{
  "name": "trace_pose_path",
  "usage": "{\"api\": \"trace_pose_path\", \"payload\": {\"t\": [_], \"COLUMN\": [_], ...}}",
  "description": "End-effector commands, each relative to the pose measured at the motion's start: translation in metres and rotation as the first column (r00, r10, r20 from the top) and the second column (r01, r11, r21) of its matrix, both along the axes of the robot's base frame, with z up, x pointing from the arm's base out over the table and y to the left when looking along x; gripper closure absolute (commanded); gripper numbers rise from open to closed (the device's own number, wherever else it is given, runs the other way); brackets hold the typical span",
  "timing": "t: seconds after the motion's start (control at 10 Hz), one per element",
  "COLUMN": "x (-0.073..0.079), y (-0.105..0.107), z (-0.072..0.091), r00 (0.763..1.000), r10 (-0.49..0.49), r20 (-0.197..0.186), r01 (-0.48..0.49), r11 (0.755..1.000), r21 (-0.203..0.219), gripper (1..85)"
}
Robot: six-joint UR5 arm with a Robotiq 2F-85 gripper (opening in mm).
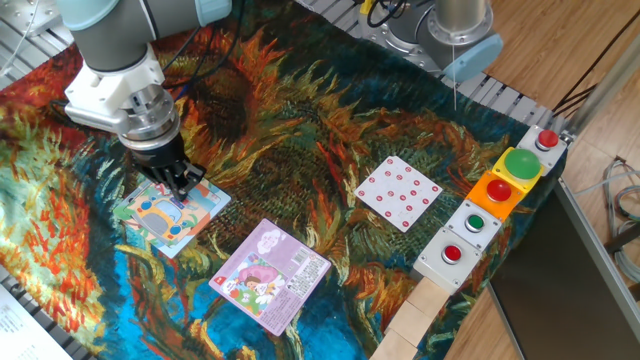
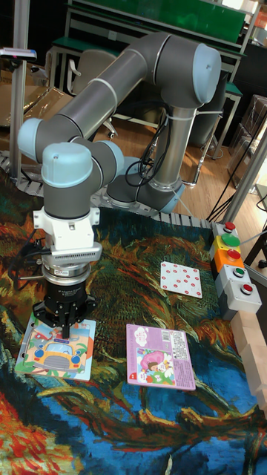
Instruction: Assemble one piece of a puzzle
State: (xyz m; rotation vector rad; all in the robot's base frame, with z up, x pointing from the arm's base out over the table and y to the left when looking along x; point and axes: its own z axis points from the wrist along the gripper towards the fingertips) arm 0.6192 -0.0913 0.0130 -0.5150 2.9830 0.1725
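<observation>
1. On a sunflower-print cloth, fixed view: the UR5 arm's gripper [image 1: 183, 180] points straight down over the far edge of the puzzle [image 1: 170, 213], a pale blue-green board w/ an orange vehicle picture, lying flat near the table's left-front area. Fingertips are at or just above the board surface; contact can't be confirmed. Dark fingers look drawn close together, but whether they pinch a piece can't be told from this angle. The vertical pose fits pressing or seating one piece into its slot, judging by the task.

2. Same view, other items: a purple-pink puzzle [image 1: 270, 275] sits just beside the board toward the front, apart from it; a white card w/ red dots [image 1: 398, 192] lies well apart to the right; a button box [image 1: 495, 205] w/ red and green buttons lines the right edge. None is touched, likely set out as distractors or for other jobs.

3. Tall fixed view, facing the arm: gripper [image 2: 65, 318] hangs over the top edge of the puzzle [image 2: 58, 349], wrist upright, cables looped clear of the work. Fingers appear narrow and nearly together at the board's rim; what, if anything, is clamped stays hidden. Board lies square to the cloth, left of the purple-pink puzzle [image 2: 159, 356], so a straight descent needs no wrist turn. Risk, as a judgement: a slight offset could nudge the board rather than seat the piece.
</observation>
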Motion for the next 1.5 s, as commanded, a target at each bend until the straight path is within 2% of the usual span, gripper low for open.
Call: {"api": "trace_pose_path", "payload": {"t": [0.0,0.4,0.8,1.4], "x": [0.016,0.009,0.008,0.011], "y": [-0.004,-0.004,0.005,0.005], "z": [0.003,0.003,0.006,0.000], "r00": [0.998,0.999,0.999,0.998], "r10": [0.025,0.024,0.024,0.034], "r20": [0.054,0.033,0.035,0.052], "r01": [-0.024,-0.024,-0.025,-0.035], "r11": [1.000,1.000,0.999,0.999], "r21": [-0.014,-0.001,0.027,0.022], "gripper": [84.3,84.3,84.3,84.3]}}
